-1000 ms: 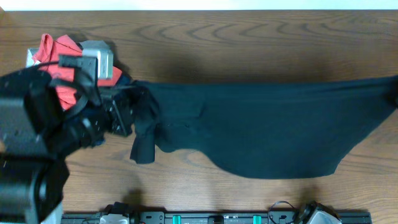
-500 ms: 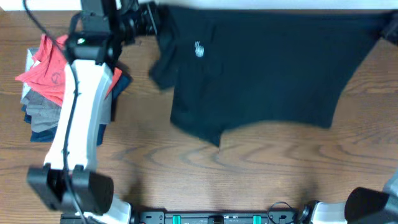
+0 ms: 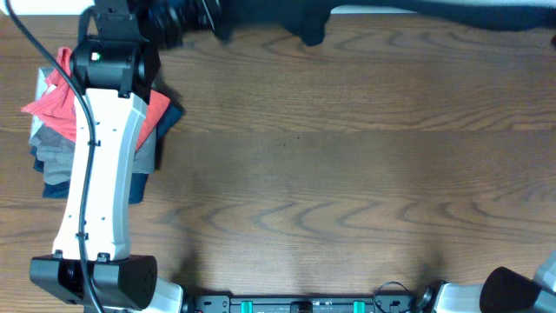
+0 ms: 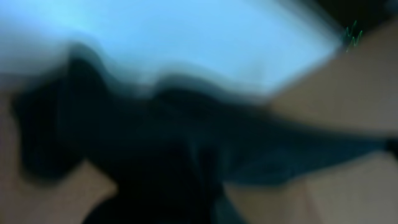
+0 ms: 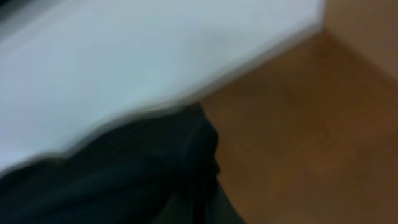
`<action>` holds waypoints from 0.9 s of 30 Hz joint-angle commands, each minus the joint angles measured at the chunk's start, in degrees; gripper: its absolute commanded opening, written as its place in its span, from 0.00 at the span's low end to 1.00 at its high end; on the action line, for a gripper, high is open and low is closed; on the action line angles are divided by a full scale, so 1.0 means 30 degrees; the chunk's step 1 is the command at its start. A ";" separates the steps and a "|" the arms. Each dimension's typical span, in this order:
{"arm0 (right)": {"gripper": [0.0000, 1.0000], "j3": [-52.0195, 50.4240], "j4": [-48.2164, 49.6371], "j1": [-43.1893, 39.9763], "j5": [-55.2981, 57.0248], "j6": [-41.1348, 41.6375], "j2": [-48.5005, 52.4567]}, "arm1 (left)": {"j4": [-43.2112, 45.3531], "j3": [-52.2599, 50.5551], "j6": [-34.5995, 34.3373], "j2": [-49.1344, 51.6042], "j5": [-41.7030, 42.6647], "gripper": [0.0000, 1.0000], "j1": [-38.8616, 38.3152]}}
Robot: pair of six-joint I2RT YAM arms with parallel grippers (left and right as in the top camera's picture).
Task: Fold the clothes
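Overhead: limp black shirt (image 3: 308, 22), mostly cut off by the frame top, hangs in the air beyond and right of the clothes pile (image 3: 56, 130); the left gripper (image 3: 187, 16) merges with it, finger spread unreadable. Left wrist: heavy blur, dark cloth only, no logo legible. Right wrist: soft black folds held in the air; the right gripper can't be told apart from the cloth.
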 commanded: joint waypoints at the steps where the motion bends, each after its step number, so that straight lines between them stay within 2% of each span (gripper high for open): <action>1: 0.01 -0.1151 -0.1982 -0.0415 0.5799 -0.0816 0.0801 | -0.4503 -0.0597 0.2863 0.0809 -0.0627 0.06 0.0146; 5: 0.01 -0.3657 -0.3636 -0.0415 0.9136 0.0080 0.1180 | -1.0222 -0.1464 0.4889 0.1967 -0.0627 0.06 -0.0335; 9: 0.01 -0.6528 -0.3803 -0.0641 0.9865 0.0488 0.1180 | -1.2881 -0.3279 0.6477 0.2885 -0.0627 0.06 -0.1005; 16: 0.01 -1.0287 -0.5289 -0.1180 1.1460 0.2543 0.1180 | -1.3529 -0.9020 0.7074 0.3045 -0.0627 0.06 -0.1989; 21: 0.01 -1.1795 -0.6084 -0.2215 1.1868 0.3993 0.1158 | -1.3529 -1.2801 0.7934 0.3038 -0.0627 0.06 -0.2288; 27: 0.01 -1.2451 -0.6222 -0.2885 1.1395 0.4248 0.1158 | -1.3362 -1.4484 0.8721 0.2943 -0.0619 0.06 -0.2237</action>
